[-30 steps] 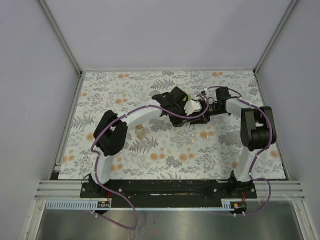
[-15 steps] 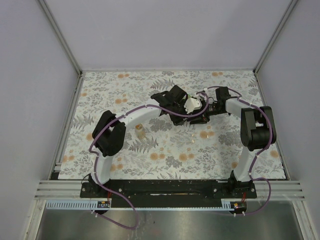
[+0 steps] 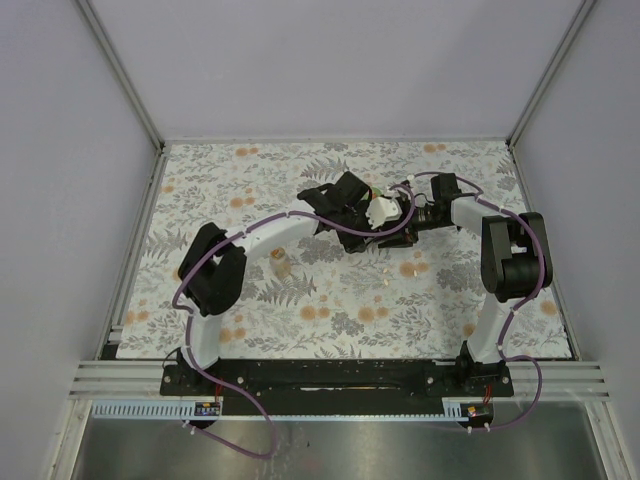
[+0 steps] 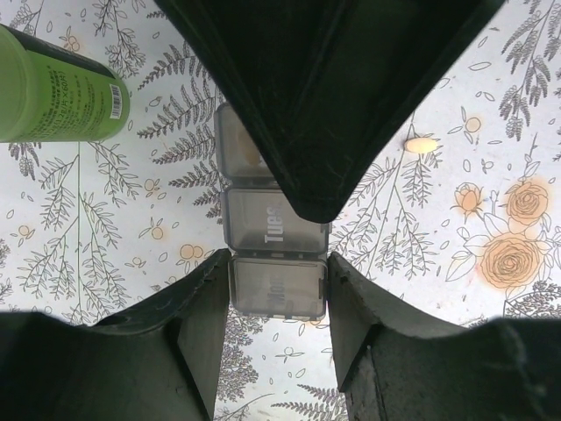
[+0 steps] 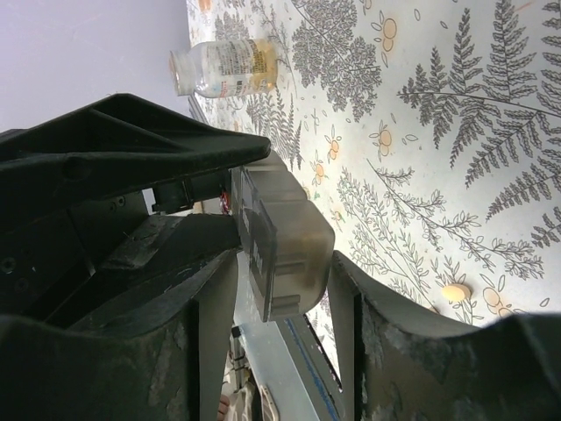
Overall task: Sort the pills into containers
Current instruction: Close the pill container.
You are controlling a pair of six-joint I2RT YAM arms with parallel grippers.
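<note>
L wrist: pillbox [image 4: 276, 226] reads "Tues".

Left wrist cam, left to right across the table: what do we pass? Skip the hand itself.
green bottle → pill organizer → loose pill

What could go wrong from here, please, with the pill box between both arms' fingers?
The left fingers pinch the pill box only at its end compartment; it could twist or drop if the right fingers loosen. A loose pill and a green bottle lie on the table underneath; a falling box might knock them away.
</note>
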